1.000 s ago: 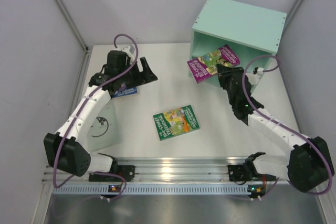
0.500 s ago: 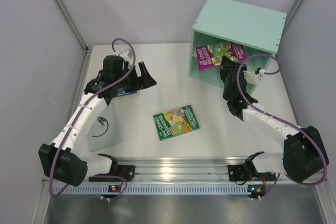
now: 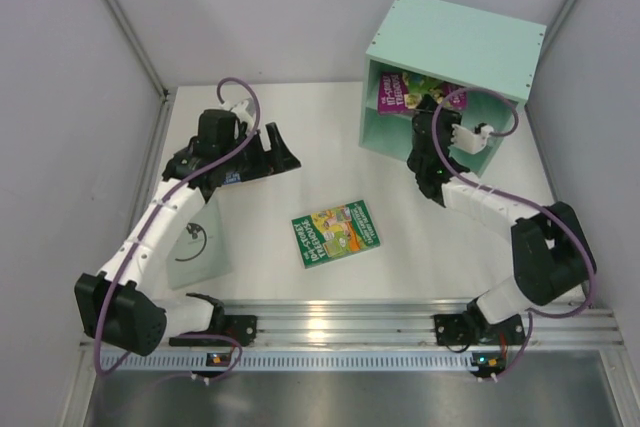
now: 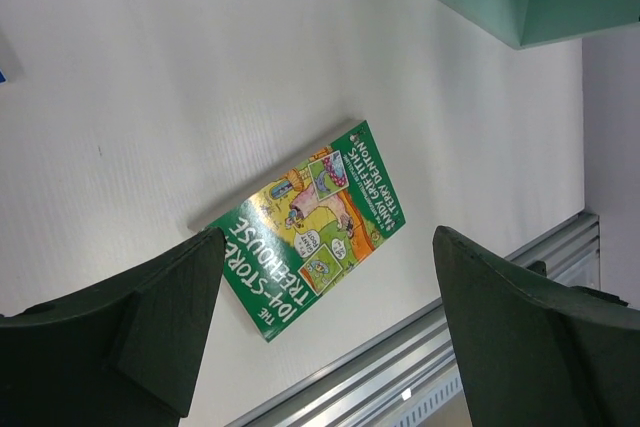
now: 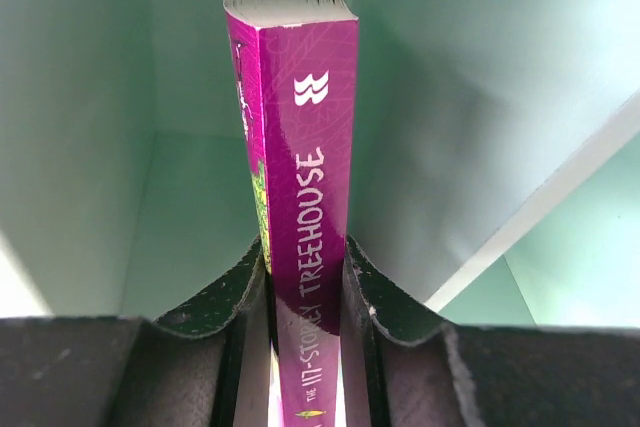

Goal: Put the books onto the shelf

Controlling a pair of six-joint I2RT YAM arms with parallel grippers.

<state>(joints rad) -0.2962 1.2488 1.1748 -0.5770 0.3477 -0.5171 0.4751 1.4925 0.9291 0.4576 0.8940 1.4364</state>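
The mint-green shelf (image 3: 455,42) stands at the far right, its open side toward the arms. My right gripper (image 3: 428,110) is shut on a purple-and-green book (image 3: 412,90) and holds it partly inside the upper compartment. In the right wrist view the purple spine (image 5: 305,147) stands pinched between my right gripper's (image 5: 305,259) pads, with shelf walls (image 5: 450,97) around it. A green book (image 3: 336,232) lies flat mid-table. My left gripper (image 3: 272,147) hovers open at the left; its wrist view shows the green book (image 4: 310,227) below my left gripper (image 4: 328,247). A blue book (image 3: 232,176) peeks out under the left arm.
A pale panel (image 3: 195,237) with a dark curl mark lies at the left, under the left forearm. The aluminium rail (image 3: 340,322) runs along the near edge. Grey walls close in on both sides. The shelf's divider board (image 5: 545,192) runs beneath the held book.
The right arm has moved the purple-and-green book from in front of the shelf into the upper compartment. The left gripper shifted slightly and stayed open.
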